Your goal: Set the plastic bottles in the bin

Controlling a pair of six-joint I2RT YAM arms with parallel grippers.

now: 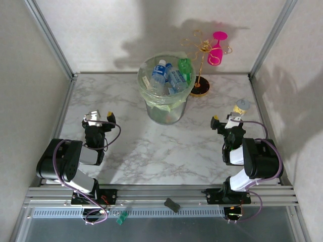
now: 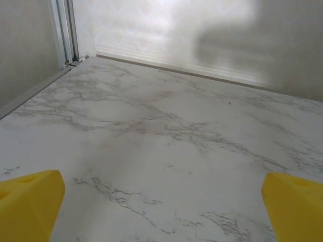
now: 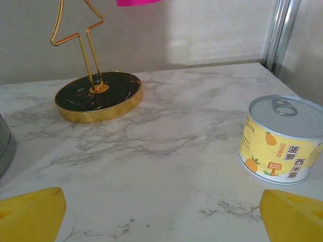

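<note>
Bottles lie in the bin, far centre on the worktop. The stand is just right of it, and the can apparently nearer, further right.

One bin. At least three bottles can be counted in it: two clear with blue labels and one green bottle. Any beneath are too jumbled to count. One gold stand, one pink glass, one can.

Bare tabletop is lying open in front; the bin, wire stand and can are blocking the far side.
</note>
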